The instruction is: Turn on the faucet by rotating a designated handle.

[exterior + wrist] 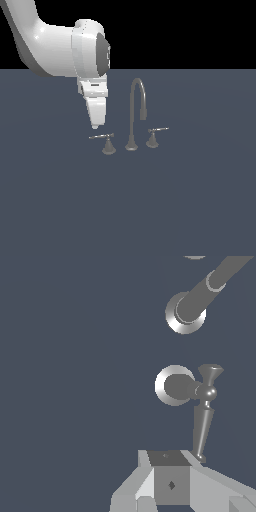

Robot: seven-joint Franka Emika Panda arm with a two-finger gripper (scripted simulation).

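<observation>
The small grey faucet has a tall gooseneck spout (136, 107) in the middle and two lever handles. The handle (102, 136), with the longer thin lever and larger cone base, stands on the exterior view's left of the spout. My gripper (97, 126) hangs just above the outer end of its lever, tips pointing down. In the wrist view the handle (204, 418) runs from its round base toward my gripper (169, 457), and the lever's tip lies right beside my fingertips. The fingers appear closed together and hold nothing. The spout's base (184, 315) shows further off.
The second handle (157, 131), with a shorter lever and smaller base, stands on the exterior view's right of the spout. The faucet sits on a flat dark grey-blue surface (190, 200). My white arm reaches in from the exterior view's upper left.
</observation>
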